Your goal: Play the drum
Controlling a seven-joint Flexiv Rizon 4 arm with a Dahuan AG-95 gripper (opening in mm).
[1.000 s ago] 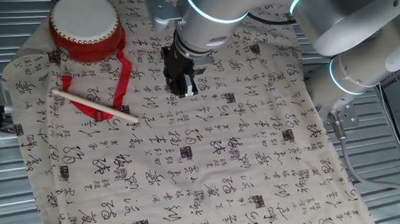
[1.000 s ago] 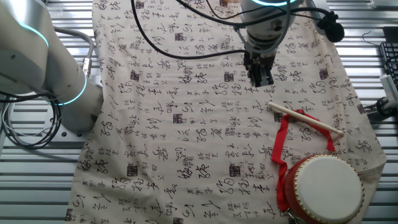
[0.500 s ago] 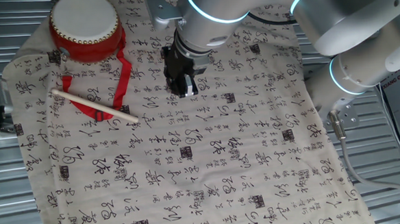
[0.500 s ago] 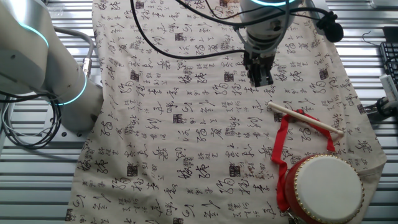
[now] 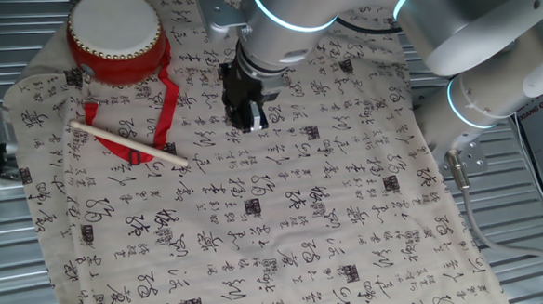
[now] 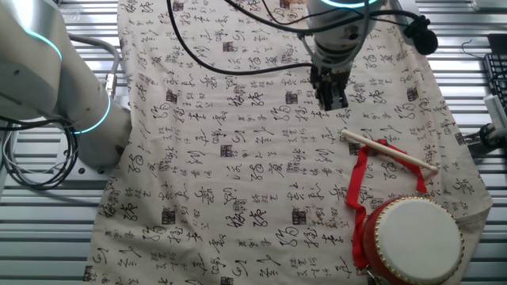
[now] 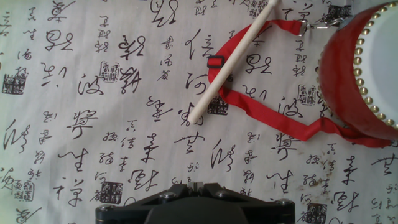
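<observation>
Hand (image 5: 249,123) (aloft) apart from drum (image 5: 117,39)

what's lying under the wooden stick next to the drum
The stick lies across the drum's red strap, on the calligraphy-printed cloth. The table beneath the cloth is covered.

Between the earlier pictures and now, nothing shows any change. In both fixed views the hand (image 5: 249,123) sits at the same spot in the frame, upper middle, and the drum (image 5: 117,39), its strap (image 5: 165,106) and the stick (image 5: 128,144) lie at the same places on the cloth (image 5: 285,226). No shift in the arm's pose can be made out.
</observation>
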